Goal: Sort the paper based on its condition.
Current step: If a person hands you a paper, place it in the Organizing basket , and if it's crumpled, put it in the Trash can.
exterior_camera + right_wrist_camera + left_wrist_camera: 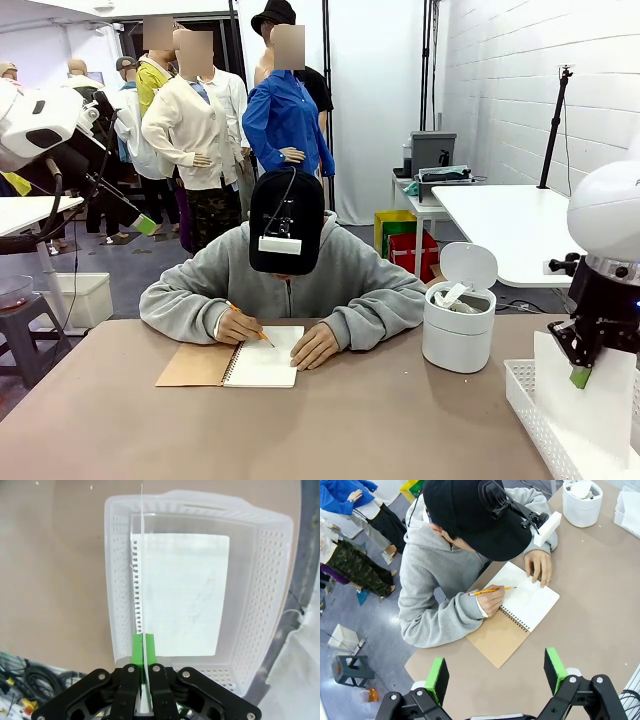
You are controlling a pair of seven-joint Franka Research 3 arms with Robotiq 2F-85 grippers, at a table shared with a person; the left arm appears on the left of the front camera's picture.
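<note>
My right gripper [143, 650] is shut on a flat white sheet of paper [141, 555], seen edge-on. The sheet hangs above a white perforated basket [115, 580], where another flat sheet [185, 595] lies on the bottom. In the front view the right gripper [581, 377] holds the sheet [590, 415] upright over the basket [525, 400] at the table's right front corner. My left gripper [496, 675] is open and high above the table's left side, with nothing between its green pads.
A person at the far side writes with a pencil in a spiral notebook [262, 360] with a brown cover. A white lidded bin [458, 335] stands open to its right, with crumpled paper [455, 298] inside. My left arm [40, 120] is raised at the upper left.
</note>
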